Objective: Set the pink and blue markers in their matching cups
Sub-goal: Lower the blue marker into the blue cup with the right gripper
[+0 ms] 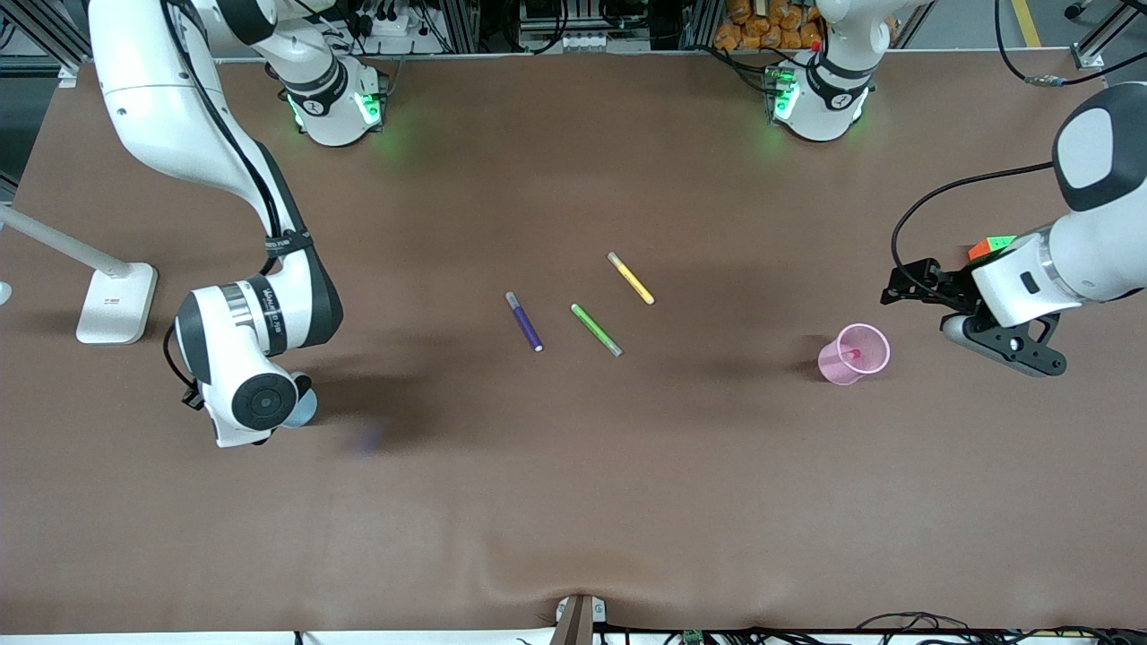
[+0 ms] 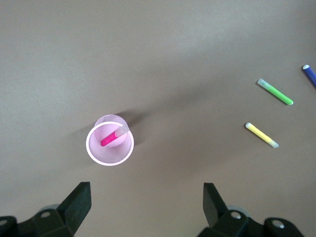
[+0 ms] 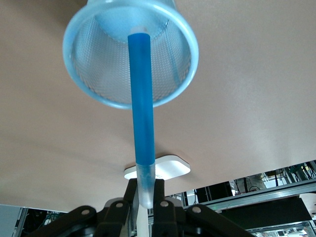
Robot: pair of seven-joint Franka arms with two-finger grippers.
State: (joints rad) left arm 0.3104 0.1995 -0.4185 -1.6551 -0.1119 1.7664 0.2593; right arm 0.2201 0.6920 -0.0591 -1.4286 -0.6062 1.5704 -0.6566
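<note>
The light pink cup (image 1: 853,355) stands upright toward the left arm's end of the table, with the pink marker (image 1: 849,356) leaning inside it. Both also show in the left wrist view, the cup (image 2: 109,148) and the marker (image 2: 112,137). My left gripper (image 1: 905,287) is open and empty, beside that cup and apart from it; its fingers (image 2: 79,197) frame bare table. My right gripper (image 3: 146,192) is shut on the grey cap end of the blue marker (image 3: 142,108), whose other end is inside the light blue cup (image 3: 94,64). In the front view the right wrist hides most of that cup (image 1: 305,410).
A dark purple marker (image 1: 524,321), a green marker (image 1: 596,329) and a yellow marker (image 1: 631,278) lie flat mid-table. A white stand base (image 1: 115,303) sits at the right arm's end, beside the right arm.
</note>
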